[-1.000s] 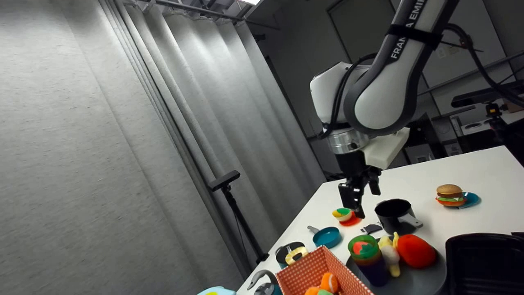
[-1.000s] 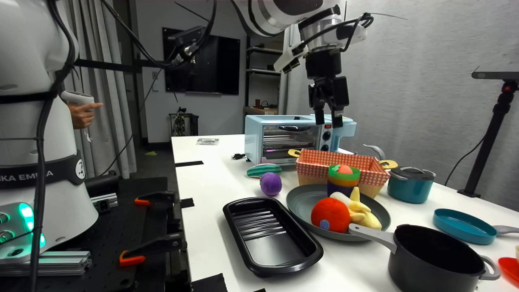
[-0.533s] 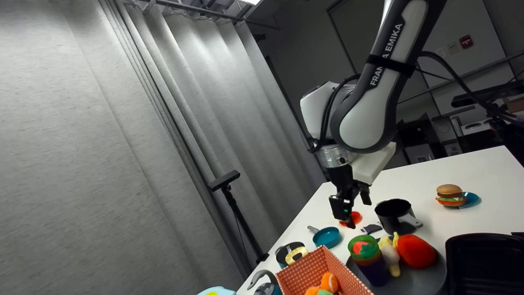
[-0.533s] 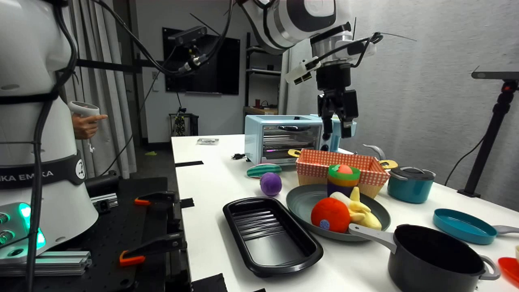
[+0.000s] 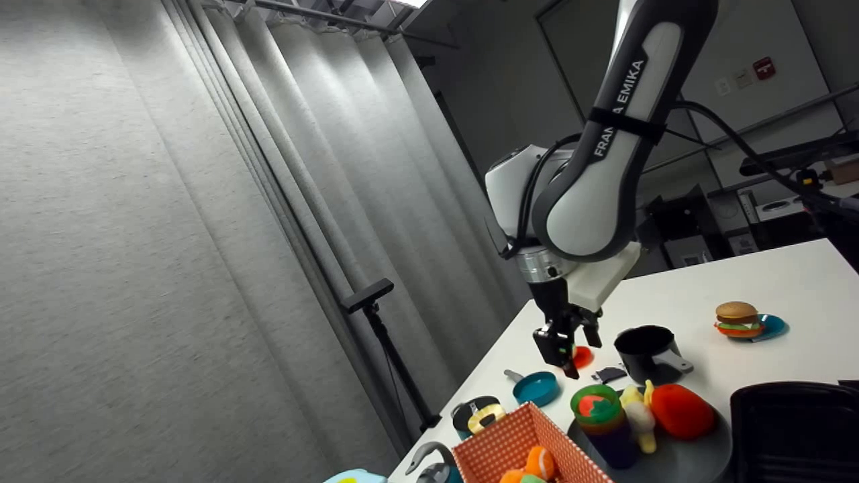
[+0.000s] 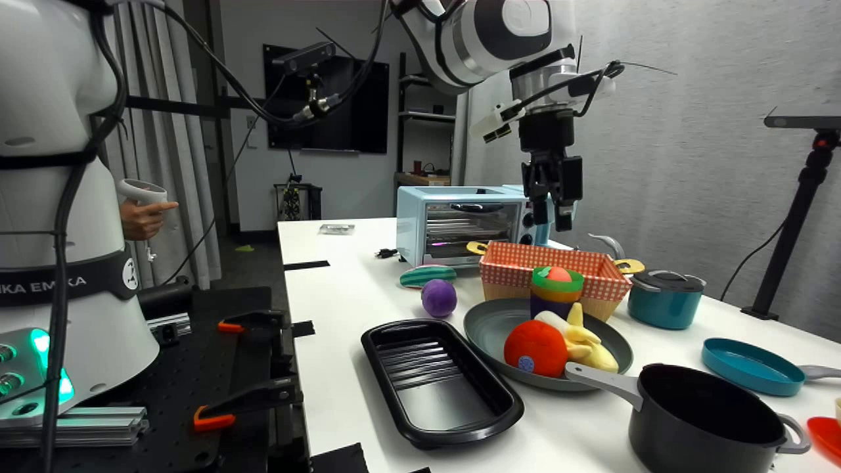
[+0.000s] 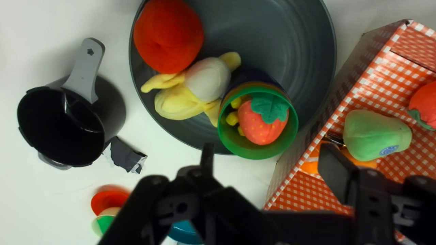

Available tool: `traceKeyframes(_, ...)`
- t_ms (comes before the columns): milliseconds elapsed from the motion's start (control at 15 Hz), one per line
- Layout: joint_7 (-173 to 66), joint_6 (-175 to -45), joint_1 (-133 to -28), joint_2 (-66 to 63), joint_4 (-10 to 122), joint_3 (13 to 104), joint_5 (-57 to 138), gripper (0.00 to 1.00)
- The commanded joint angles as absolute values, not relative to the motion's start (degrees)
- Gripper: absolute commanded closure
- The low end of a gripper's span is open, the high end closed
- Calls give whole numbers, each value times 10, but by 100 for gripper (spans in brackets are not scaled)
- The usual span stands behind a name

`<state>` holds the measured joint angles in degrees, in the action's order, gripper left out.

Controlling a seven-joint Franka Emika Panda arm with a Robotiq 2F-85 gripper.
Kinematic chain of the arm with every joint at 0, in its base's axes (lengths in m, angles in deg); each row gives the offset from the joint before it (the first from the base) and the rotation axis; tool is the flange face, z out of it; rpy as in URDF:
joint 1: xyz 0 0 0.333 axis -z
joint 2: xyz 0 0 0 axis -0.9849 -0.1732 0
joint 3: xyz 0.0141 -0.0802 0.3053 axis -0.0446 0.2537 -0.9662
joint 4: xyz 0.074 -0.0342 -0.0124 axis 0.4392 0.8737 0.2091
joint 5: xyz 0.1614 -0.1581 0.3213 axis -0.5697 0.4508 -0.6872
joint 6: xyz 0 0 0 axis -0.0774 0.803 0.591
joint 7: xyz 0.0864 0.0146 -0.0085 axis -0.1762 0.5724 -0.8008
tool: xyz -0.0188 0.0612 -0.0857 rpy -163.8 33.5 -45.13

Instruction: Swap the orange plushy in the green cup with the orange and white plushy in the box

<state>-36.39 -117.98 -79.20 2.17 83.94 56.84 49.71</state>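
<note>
Jaws are hanging spread above the counter (image 5: pixel 792 282). Orange plushy (image 7: pixel 260 134) is sitting in the green cup (image 7: pixel 257 153); the cup is topping a stack of cups (image 6: pixel 552 307) standing on the grey plate (image 7: pixel 293 20). Orange and white plushy (image 5: pixel 539 463) is lying in the box (image 5: pixel 493 446); in the wrist view a green plushy (image 7: pixel 371 134) and one jaw are partly hiding it. Red round toy (image 7: pixel 168 37) is resting on the plate.

Your orange plushy (image 7: pixel 260 128) is coral, speckled yellow, capped in dark green. The green cup (image 7: pixel 257 153) is plain and bright; your box (image 7: pixel 369 92) wears red-orange-and-white checks. The orange and white plushy (image 5: pixel 539 463) shows you white striping on vivid orange. Your pincer (image 6: pixel 552 222) is black, the surface (image 6: pixel 341 368) white, the plate (image 7: pixel 308 51) dark grey.
</note>
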Motion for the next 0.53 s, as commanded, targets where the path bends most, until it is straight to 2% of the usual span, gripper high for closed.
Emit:
traceKeyframes(0, -341, -1158, -809, 11, 817, 584, 506, 8)
traceKeyframes(133, -339, -1152, -811, 10, 816, 586, 507, 0)
traceKeyframes(333, -337, -1140, -813, 11, 813, 588, 509, 3)
traceKeyframes(467, -340, -1127, -813, 11, 810, 587, 507, 2)
